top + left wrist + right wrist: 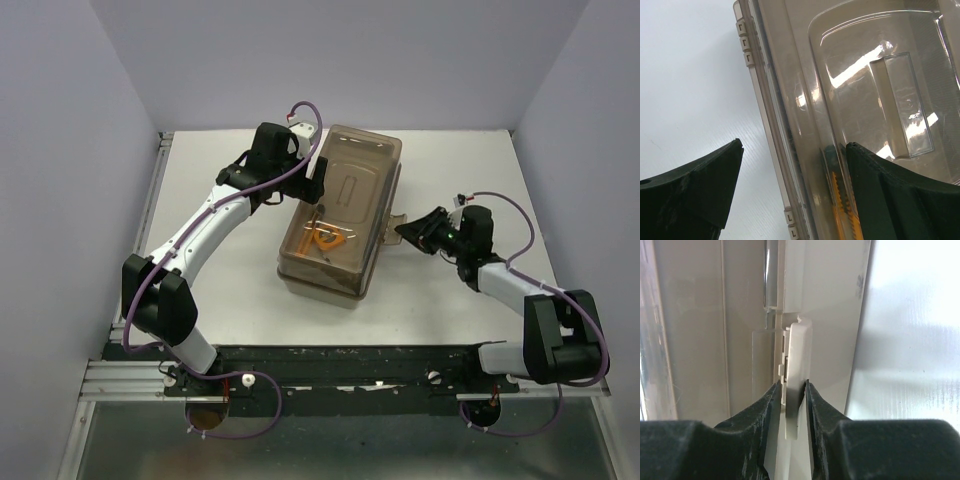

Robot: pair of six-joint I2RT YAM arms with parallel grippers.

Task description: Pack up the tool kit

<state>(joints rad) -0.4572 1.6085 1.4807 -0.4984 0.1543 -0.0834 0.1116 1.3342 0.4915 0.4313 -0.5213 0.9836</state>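
Observation:
The beige toolbox [320, 285] stands mid-table with its smoky brown lid [350, 190] down. Orange-and-black tools [325, 242] show through the lid. In the left wrist view an orange tool [840, 205] lies under the lid [865, 75]. My left gripper [305, 170] is open at the box's far left edge, its fingers [700, 190] straddling the lid's hinged rim [772, 130]. My right gripper [405, 230] is closing on the beige latch [796, 375] at the box's right side. The latch [393, 224] sticks out from the box.
White table [460, 170] with grey walls on three sides. The metal rail [330, 385] with the arm bases runs along the near edge. Purple cables loop off both arms.

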